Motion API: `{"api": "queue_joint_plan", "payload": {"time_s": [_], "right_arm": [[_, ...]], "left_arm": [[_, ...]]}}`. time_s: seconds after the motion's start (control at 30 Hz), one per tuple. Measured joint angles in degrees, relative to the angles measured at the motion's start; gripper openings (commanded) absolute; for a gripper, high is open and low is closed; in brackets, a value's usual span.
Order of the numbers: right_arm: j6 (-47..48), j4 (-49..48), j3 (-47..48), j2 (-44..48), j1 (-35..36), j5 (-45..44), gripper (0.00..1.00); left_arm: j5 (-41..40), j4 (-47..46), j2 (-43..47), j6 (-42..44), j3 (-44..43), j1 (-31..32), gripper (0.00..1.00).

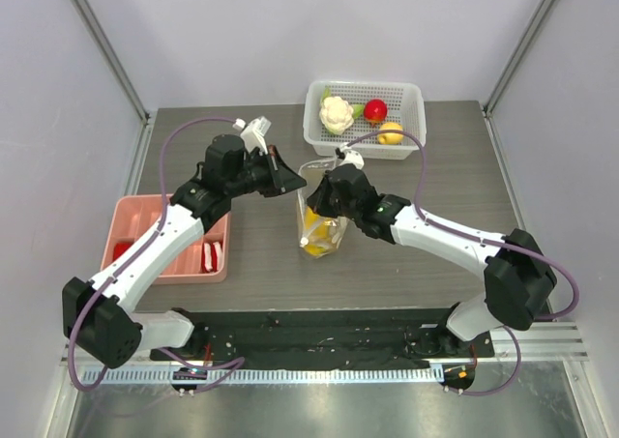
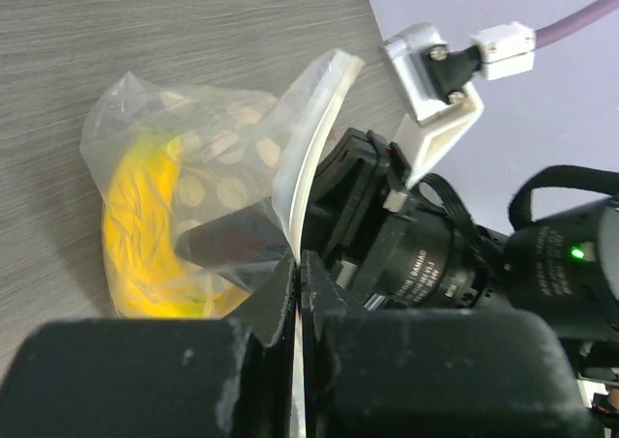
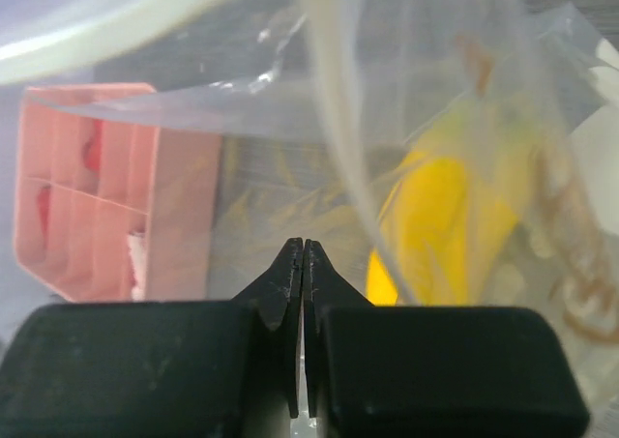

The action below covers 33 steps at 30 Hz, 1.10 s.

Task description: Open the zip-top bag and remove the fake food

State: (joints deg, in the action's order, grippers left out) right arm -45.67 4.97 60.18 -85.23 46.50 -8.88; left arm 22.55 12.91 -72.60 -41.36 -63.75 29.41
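Note:
The zip-top bag (image 1: 320, 220), clear with pale dots, stands upright at the table's middle, and a yellow banana bunch (image 1: 317, 248) lies at its bottom. My left gripper (image 1: 293, 182) is shut on the left side of the bag's top. In the left wrist view the white zip strip (image 2: 309, 148) runs up out of its jaws (image 2: 298, 260), with the banana (image 2: 145, 235) below. My right gripper (image 1: 317, 194) is shut and reaches into the bag through its open top. In the right wrist view (image 3: 303, 251) film and the banana (image 3: 440, 225) fill the frame. A cauliflower (image 1: 337, 114), red fruit (image 1: 375, 110) and yellow-orange fruit (image 1: 390, 133) lie in the basket.
The white perforated basket (image 1: 414, 98) stands at the back, just behind the bag. A pink compartment tray (image 1: 131, 211) with red pieces sits at the left under my left arm, and also shows in the right wrist view (image 3: 184, 206). Walls enclose the table on three sides.

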Motion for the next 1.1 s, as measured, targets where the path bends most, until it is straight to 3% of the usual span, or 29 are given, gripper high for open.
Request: {"api": "queue_joint_plan", "payload": {"time_s": [0.47, 0.87, 1.1], "right_arm": [[7.6, 11.9, 0.5, 0.0, -1.0, 1.9, 0.19], [11.9, 17.5, -0.9, 3.7, -3.3, 7.5, 0.42], [14.8, 19.1, -4.0, 3.8, -4.2, 12.5, 0.44]], "left_arm": [[0.0, 0.0, 0.3, 0.0, 0.0, -0.5, 0.00], [2.8, -2.4, -3.9, -2.4, 0.2, -0.5, 0.00], [4.5, -3.3, -6.9, -4.3, 0.8, 0.7, 0.00]]}}
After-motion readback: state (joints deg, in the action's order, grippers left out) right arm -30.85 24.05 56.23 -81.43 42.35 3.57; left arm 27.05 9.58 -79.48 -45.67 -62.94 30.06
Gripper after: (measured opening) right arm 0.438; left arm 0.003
